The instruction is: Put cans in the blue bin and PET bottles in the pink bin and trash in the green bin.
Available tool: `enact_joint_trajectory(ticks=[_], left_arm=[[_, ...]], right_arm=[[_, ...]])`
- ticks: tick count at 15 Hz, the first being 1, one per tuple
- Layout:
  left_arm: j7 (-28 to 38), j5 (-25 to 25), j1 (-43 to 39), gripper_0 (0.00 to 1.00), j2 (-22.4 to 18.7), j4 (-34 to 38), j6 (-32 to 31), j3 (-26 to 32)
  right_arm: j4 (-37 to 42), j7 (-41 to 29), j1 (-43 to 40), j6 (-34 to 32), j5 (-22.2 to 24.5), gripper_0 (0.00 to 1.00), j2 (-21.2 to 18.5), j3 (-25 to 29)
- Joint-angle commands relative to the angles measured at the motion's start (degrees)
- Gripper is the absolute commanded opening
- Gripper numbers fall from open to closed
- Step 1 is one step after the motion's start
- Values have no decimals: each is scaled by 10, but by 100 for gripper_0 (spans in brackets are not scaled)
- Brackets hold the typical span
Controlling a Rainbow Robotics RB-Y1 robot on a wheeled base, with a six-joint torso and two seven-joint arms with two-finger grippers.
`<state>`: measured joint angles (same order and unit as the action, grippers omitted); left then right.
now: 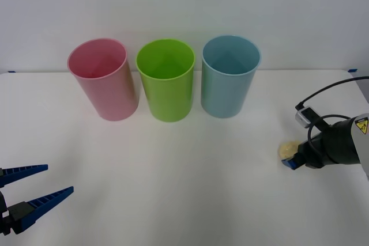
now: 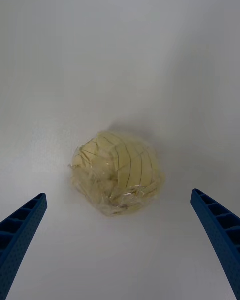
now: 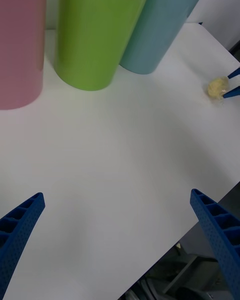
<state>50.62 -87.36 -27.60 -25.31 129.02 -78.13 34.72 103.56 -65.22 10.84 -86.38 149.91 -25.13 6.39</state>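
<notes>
The right gripper (image 2: 120, 250) is spread wide, its blue ribbed fingers (image 2: 220, 235) flanking but not touching the small pale-yellow wrinkly ball of trash (image 2: 117, 172). The ball lies on the white table (image 1: 173, 177), right of the upright light-blue plastic bin (image 1: 229, 76). The left gripper (image 1: 34, 191) hovers open near the table's front-left edge.

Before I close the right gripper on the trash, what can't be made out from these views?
- Bin floors: in the front view the near walls of the pink bin, green bin and blue bin hide their bottoms.
- Contact at the trash: the right gripper is open around it; the front view cannot settle whether a finger touches it.
- Left gripper: open, its body cut off by the front view's edge.
</notes>
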Motion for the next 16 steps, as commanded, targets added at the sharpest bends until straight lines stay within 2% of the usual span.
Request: enact_joint_trajectory(ticks=[1,6,16], left_arm=[[0,0,0,100,0,0,0,0],[0,0,0,100,0,0,0,0],[0,0,0,100,0,0,0,0]], right_arm=[[-17,-1,6,21,6,100,0,-9],[-57,-3,14,67,9,100,1,-33],[-87,-4,25,87,7,100,1,-44]])
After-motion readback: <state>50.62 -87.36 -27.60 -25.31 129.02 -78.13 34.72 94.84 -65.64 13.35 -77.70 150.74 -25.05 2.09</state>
